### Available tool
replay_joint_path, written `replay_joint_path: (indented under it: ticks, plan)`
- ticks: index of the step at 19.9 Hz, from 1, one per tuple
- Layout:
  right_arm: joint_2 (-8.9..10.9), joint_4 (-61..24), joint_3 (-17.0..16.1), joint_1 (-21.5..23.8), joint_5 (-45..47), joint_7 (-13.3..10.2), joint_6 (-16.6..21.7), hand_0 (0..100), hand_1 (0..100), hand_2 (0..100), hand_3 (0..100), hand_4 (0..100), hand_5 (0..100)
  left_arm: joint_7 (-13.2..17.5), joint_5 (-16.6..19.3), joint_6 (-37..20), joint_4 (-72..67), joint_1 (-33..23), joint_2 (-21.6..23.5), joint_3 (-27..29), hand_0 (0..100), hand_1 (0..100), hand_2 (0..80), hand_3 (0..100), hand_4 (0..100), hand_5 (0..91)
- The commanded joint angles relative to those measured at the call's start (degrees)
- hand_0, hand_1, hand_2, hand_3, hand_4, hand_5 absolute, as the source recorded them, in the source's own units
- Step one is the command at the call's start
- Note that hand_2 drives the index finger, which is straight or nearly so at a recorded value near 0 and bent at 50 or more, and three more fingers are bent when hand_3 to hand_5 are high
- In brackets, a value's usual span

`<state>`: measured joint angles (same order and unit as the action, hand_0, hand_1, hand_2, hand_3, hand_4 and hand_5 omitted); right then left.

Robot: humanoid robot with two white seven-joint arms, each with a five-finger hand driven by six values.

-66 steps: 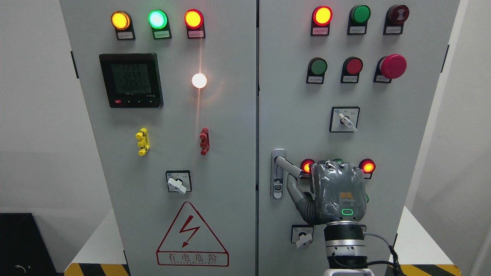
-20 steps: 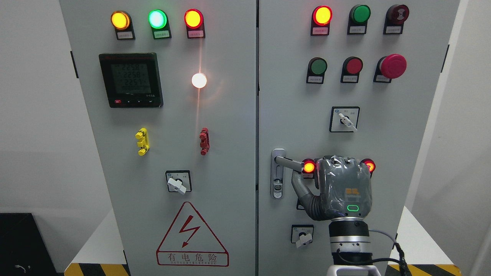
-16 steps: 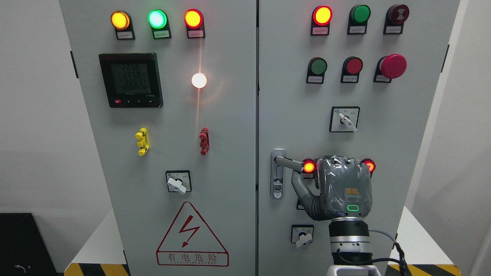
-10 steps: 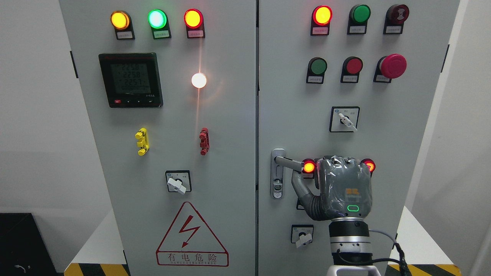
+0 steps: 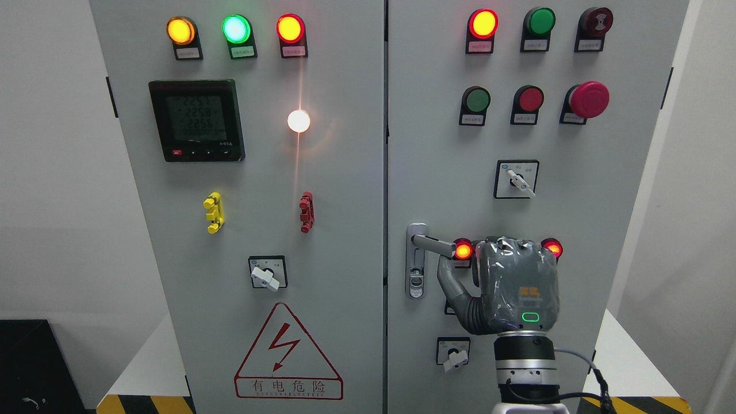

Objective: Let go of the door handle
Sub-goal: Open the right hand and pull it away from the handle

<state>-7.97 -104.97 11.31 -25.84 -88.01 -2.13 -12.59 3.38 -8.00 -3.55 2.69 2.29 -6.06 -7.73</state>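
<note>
Just right hand beside door handle.

right hand hides its fingertips and the lamp between the red ones; button labels unreadable.

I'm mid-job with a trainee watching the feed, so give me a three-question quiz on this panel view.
1. True or false: the handle points straight down.
2. Which top-row lamp on the left door is green? A) left B) middle C) right
3. Fill in: the one hand in view is the robot's ____ hand.

Key: 1 false, it points to the right; 2 B, the green lamp sits between an amber one and a red one; 3 right.
</note>
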Motion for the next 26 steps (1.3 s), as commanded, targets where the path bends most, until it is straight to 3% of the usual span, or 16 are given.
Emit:
replay_joint_path:
  ticks: [1,9,12,16,18,24,26]
  plan:
    - [0.32,-0.8,0.0,1.2,0.2,0.0,0.8,52,33,100,100,100,100,0.0,0.0,0.0,-0.1,0.0,0.0,0.0,12,56,0.0,0,0,0.0]
    - [0.76,-2.6,-0.9,4.5,0.2,-1.6,2.5,53,32,98,100,99,100,0.0,0.0,0.0,-0.1,0.0,0.0,0.0,12,56,0.0,0,0,0.0]
    - [1.20,-3.8,-1.1,6.0,0.2,-2.2,3.4,53,32,91,100,96,99,0.0,0.0,0.0,0.0,0.0,0.0,0.0,12,56,0.0,0,0,0.0]
    - [1.29,-6.4,-3.2,9.0,0.4,-3.4,6.6,53,33,78,100,88,89,0.0,0.0,0.0,-0.1,0.0,0.0,0.0,12,56,0.0,0,0,0.0]
    - [1.29,-7.3,-4.9,10.1,0.4,-3.8,9.1,52,33,71,89,82,81,0.0,0.0,0.0,0.0,0.0,0.0,0.0,12,56,0.0,0,0,0.0]
    - [0.85,-8.9,-11.0,12.4,1.7,-6.3,18.6,52,32,53,72,67,62,0.0,0.0,0.0,-0.1,0.0,0.0,0.0,12,56,0.0,0,0,0.0]
    - [1.02,-9.2,-12.3,13.3,4.3,-6.4,20.0,50,33,43,60,59,55,0.0,0.0,0.0,0.0,0.0,0.0,0.0,12,56,0.0,0,0,0.0]
